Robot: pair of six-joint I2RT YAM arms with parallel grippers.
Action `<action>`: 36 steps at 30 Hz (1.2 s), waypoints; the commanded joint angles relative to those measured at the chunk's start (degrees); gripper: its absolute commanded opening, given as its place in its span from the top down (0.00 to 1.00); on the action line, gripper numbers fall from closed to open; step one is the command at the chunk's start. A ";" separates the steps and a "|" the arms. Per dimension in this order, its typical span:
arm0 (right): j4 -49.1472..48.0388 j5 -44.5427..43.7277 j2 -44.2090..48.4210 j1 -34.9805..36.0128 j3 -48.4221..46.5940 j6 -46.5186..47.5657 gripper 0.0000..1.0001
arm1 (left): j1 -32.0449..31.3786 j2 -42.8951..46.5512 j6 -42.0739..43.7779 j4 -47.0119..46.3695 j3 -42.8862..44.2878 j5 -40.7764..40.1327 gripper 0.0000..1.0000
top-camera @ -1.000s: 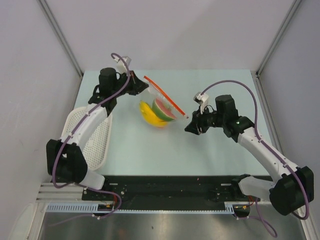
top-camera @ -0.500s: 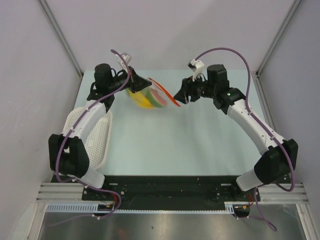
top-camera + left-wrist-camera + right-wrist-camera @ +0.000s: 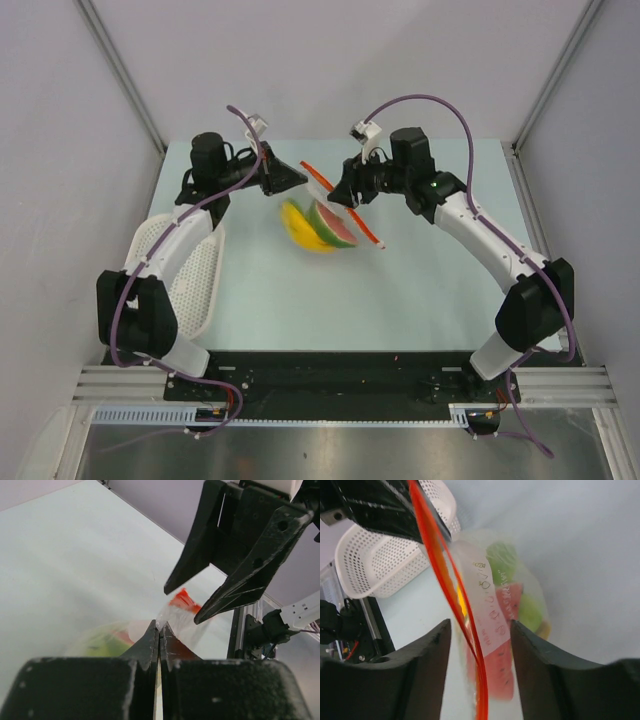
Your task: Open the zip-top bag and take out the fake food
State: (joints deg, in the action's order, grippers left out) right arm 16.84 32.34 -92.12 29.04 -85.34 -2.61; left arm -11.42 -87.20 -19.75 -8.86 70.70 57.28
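**Bag hanging between the two grippers, mouth edge running on a diagonal**

We are seeing the zip-top bag (image 3: 322, 203) hanging above the middle of the far half of the table (image 3: 420, 290), between the two arms. Its red zip strip (image 3: 368, 230) is forming the long axis: in the top view it is slanting from the far left down toward the near right. The mouth is facing up and the belly is sagging below the strip. We cannot tell whether the bottom is touching the table.

The fake food (image 3: 318, 228) is sitting in that belly. We are making out a yellow banana (image 3: 293, 222) on the left and a red slice with a green rind (image 3: 338, 232) beside it. In the right wrist view a round green piece (image 3: 501, 560) is showing through the plastic above the red slice.

The left gripper (image 3: 159, 630) is pinching the clear plastic just below the mouth, with its fingers pressed tight together on the film. The right gripper (image 3: 479, 627) is facing it from the other side with its fingers spread. The red strip is passing between its fingertips without being squeezed.

The white basket (image 3: 150, 240) is lying on the table's left side beside the left arm, well apart from the bag.
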 commanded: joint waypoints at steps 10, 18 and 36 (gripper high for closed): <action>-2.43 2.55 0.80 1.02 -4.83 2.44 0.44 | -0.36 4.58 -0.04 -3.62 -2.85 6.36 1.00; -2.61 3.61 -2.28 1.81 -5.45 2.44 0.54 | -0.44 4.23 -0.73 -3.53 -1.88 7.06 1.00; 10.13 -13.07 -5.00 4.45 -11.94 -6.88 1.00 | -0.62 5.02 2.97 14.13 3.22 -15.61 0.55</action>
State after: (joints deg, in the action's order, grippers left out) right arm 21.78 29.89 -96.16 32.36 -90.43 -4.78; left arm -11.99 -85.56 -19.33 -0.45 71.31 50.02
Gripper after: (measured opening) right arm 0.011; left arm 0.381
